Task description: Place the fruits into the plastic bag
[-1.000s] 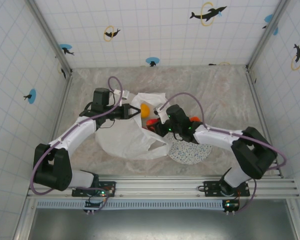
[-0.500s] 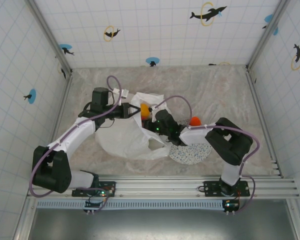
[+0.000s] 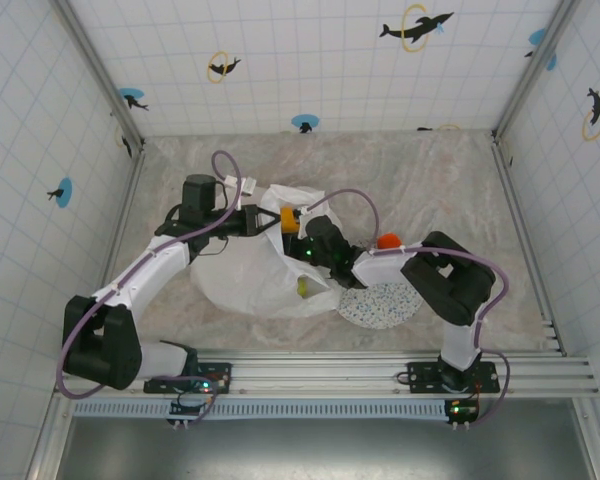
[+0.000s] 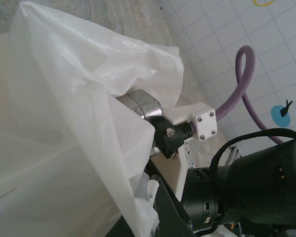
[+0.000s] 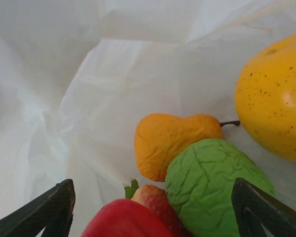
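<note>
Right tool (image 5: 153,195) inside the plastic bag (image 3: 242,280), its jaws spread wide and gripping nothing.
Fruits (image 5: 207,182) lie heaped in the bag; left tool (image 3: 268,222) is at the bag's mouth, grip impossible to tell.

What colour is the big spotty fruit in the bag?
The fruit is yellow; right wrist view shows it best.

Your plastic bag (image 3: 242,283) reads as a translucent, milky white. In the right wrist view, the yellow fruit (image 5: 274,98) at the right edge carries fine dark speckles. At centre, the orange pear (image 5: 172,143) has a brown stem, and the green fruit (image 5: 212,190) sits just below it. The red fruit (image 5: 123,222) shows glossy at the bottom.

In the top view, right of centre, you have an orange ball (image 3: 389,241) and a white plate (image 3: 385,303) with dark speckles. The worktop (image 3: 440,180) is mottled beige-grey. The walls (image 3: 310,50) are white with a pale blue grid, black dolphins, yellow rings and blue discs. The cable (image 4: 245,51) is purple.
</note>
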Available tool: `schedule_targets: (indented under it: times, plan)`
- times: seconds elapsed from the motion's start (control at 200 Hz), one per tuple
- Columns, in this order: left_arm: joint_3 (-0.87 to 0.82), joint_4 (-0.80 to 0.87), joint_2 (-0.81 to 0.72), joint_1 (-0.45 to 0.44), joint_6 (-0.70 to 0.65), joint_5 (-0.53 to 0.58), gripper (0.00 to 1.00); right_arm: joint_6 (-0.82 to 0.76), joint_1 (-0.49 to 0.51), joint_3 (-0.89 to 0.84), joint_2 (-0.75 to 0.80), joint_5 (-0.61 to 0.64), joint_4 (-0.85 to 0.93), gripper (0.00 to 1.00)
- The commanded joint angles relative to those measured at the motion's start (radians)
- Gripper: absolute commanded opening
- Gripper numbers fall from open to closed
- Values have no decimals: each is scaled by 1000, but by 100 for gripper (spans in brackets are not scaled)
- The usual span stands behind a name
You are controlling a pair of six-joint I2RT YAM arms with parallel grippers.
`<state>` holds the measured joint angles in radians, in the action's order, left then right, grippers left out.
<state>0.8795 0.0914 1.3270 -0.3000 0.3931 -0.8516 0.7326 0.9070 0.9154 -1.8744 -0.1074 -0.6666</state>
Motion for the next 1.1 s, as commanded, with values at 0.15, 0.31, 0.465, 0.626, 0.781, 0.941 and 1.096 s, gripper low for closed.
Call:
schedule_targets:
  times: [0.15, 0.31, 0.465, 0.626, 0.781, 0.941, 1.096]
  plan:
    - [4, -10, -2, 7, -15, 5, 0, -55, -11, 30, 42, -64, 27, 87]
    - [4, -8, 0, 7, -17, 8, 0, -112, -11, 29, 81, -71, 111, 88]
    - [4, -5, -5, 7, -19, 14, 0, -212, -9, 1, 177, 20, 219, 89]
    - [8, 3, 3, 7, -22, 27, 0, -306, -1, -4, 272, 173, 388, 86]
    - [9, 12, 5, 7, -33, 40, 0, -386, 8, -17, 357, 316, 524, 84]
    - [9, 22, 15, 7, -42, 47, 0, -441, 7, -60, 456, 403, 578, 84]
    - [8, 26, 22, 8, -49, 50, 0, -468, -3, -122, 565, 365, 550, 83]
